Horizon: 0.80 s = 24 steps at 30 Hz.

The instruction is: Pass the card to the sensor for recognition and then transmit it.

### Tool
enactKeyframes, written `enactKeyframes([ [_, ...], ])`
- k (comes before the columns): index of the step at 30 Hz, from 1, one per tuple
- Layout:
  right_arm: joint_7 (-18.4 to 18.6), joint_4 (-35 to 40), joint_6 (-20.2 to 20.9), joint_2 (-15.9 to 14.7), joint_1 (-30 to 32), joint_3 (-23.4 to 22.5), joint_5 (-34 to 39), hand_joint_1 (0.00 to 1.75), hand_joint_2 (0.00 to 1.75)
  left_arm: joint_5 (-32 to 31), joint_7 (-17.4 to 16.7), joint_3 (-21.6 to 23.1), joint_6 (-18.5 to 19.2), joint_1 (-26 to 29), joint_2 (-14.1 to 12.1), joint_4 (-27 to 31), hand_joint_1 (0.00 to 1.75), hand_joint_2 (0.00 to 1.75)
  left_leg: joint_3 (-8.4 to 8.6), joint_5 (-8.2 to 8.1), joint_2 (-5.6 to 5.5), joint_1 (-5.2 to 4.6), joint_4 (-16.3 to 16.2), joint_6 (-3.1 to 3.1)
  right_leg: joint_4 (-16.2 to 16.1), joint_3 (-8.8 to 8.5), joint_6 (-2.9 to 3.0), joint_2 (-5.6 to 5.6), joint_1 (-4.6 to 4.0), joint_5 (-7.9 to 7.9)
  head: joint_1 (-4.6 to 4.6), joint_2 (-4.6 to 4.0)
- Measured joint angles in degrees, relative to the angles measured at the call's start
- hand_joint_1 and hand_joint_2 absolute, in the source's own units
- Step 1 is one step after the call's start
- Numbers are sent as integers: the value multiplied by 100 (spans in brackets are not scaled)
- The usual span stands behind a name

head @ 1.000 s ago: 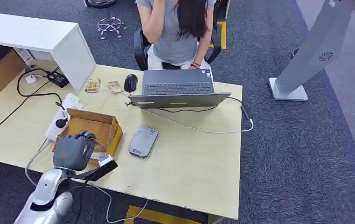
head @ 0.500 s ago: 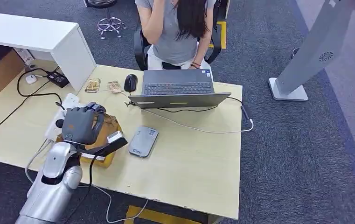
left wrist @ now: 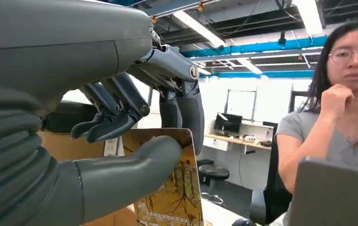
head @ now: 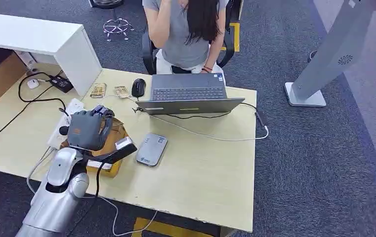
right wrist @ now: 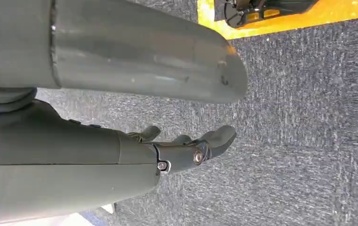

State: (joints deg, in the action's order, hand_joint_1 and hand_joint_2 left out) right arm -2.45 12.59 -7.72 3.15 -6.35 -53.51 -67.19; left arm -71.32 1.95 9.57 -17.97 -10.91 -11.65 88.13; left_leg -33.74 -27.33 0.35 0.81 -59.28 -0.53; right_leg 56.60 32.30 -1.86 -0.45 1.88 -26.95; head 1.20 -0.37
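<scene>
Far left on the table (head: 195,192): black cables and a white power strip (head: 64,123), partly behind the arm. Left hand (head: 84,131) held above the cardboard box (head: 110,148), covering most of it. In the left wrist view the thumb and fingers (left wrist: 186,110) pinch an upright card (left wrist: 174,188), tan with a gold branching print; its lower edge is cut off by the frame. From the head view the card is hidden behind the hand. Just right of the box, the grey card sensor (head: 151,148) lies flat, apart from the hand. Beyond: mouse (head: 138,87), open laptop (head: 190,94), seated person (head: 186,29) cut off at the top. Right hand (right wrist: 186,148) hangs over carpet, fingers loosely extended, holding nothing.
</scene>
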Motion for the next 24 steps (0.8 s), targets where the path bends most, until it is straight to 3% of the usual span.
enactKeyframes([
  [6,-15,0,20,0,-18,4,-24,0,0,131,-96,142,129,-452,-4,22,175,175,1,3,-2,0,-3,3,0,4,1,-2,0,2,0,0],
  [9,9,0,55,0,-69,35,-120,0,0,15,-375,291,416,-1246,24,-92,175,175,-19,21,-10,2,-9,-4,0,13,-6,-12,-3,14,0,0],
  [13,159,0,122,2,-255,146,-199,0,0,-420,-749,538,531,-2847,166,-1105,175,175,-25,37,-3,1,-9,0,1,21,-1,-8,-1,40,0,0],
  [16,225,0,122,9,-318,206,-208,0,0,-516,-833,638,501,-3593,317,-1813,175,175,-25,43,3,0,-10,-2,2,22,-7,3,0,48,-2,0],
  [24,304,0,127,48,-384,308,-243,0,0,-649,-951,859,492,-4428,616,-2947,175,175,-28,44,0,0,-10,-2,2,24,-8,4,0,48,-2,0],
])
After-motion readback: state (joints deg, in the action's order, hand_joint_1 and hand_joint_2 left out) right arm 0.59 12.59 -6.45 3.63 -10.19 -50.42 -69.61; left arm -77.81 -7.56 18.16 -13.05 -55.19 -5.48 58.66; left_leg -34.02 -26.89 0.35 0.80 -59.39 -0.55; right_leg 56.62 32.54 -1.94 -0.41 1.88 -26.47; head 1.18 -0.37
